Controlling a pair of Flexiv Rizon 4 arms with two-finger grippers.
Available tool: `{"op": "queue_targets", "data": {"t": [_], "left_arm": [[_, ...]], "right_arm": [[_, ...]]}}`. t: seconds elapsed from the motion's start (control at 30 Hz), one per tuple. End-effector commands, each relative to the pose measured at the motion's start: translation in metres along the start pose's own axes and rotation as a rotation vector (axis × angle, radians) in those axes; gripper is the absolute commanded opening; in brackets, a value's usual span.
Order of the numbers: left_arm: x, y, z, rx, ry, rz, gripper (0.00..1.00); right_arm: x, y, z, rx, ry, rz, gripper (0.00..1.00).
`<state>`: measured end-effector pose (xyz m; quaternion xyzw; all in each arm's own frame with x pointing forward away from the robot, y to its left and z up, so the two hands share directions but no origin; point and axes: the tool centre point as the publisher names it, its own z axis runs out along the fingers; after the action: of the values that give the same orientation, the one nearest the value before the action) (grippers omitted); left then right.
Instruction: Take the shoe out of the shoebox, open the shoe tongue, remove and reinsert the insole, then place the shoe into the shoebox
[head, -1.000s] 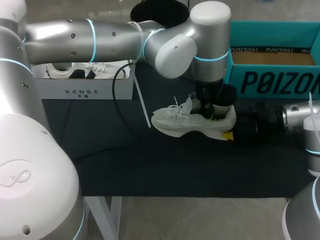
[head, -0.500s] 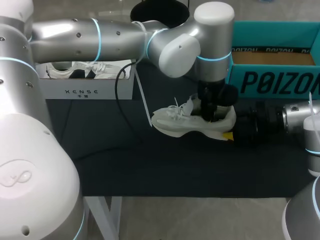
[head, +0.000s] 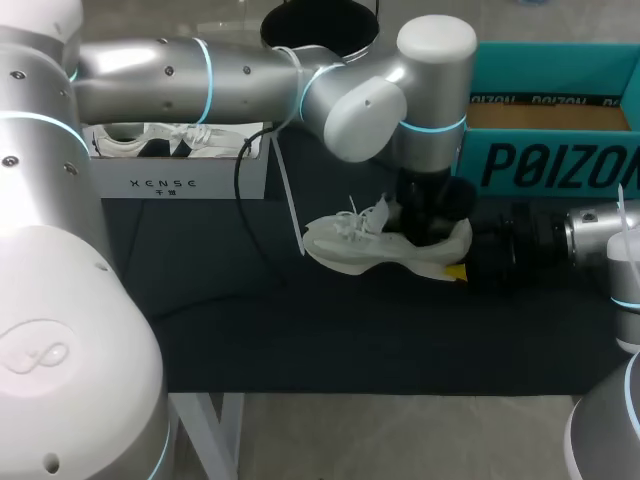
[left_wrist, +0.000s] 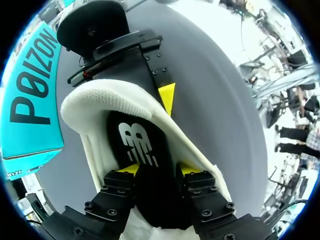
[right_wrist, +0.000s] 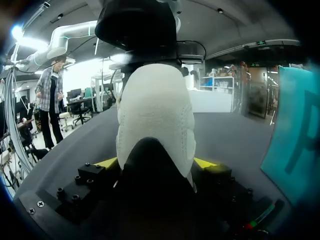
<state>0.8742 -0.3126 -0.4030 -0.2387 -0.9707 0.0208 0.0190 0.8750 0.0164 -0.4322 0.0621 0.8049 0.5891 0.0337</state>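
Shoe (head: 360, 245) mid-frame in the head view, toe to the left, just lower left of the teal shoebox (head: 540, 165). Right gripper (right_wrist: 156, 162) is clenched on the heel. Left gripper (left_wrist: 160, 169) is in the shoe opening from above, grasping the black insole (left_wrist: 137, 145).

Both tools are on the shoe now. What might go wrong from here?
1. The right tool holds the shoe only by its heel. If the left tool pulls the insole up, the shoe may tilt or slip out.
2. The cable hangs by the toe and may snag the loose laces.
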Motion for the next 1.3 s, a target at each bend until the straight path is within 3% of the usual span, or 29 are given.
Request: {"op": "queue_targets", "data": {"t": [0.03,0.17,0.2,0.23,1.3], "left_arm": [[-0.006,-0.009,0.028,-0.024,0.006,-0.004,0.42],[-0.004,-0.019,0.048,-0.040,-0.001,0.004,0.42],[-0.003,-0.022,0.051,-0.042,-0.007,0.006,0.37],[-0.002,-0.025,0.053,-0.027,-0.022,0.009,0.00],[0.002,-0.019,-0.026,-0.017,-0.228,-0.001,0.00]], "right_arm": [[-0.002,-0.002,0.004,0.002,-0.001,0.001,0.00],[-0.002,-0.002,0.004,0.002,-0.001,0.001,0.00],[-0.002,-0.002,0.004,0.002,-0.001,0.001,0.00],[-0.002,-0.002,0.004,0.002,-0.001,0.001,0.00],[-0.002,-0.002,0.004,0.002,-0.001,0.001,0.00]]}}
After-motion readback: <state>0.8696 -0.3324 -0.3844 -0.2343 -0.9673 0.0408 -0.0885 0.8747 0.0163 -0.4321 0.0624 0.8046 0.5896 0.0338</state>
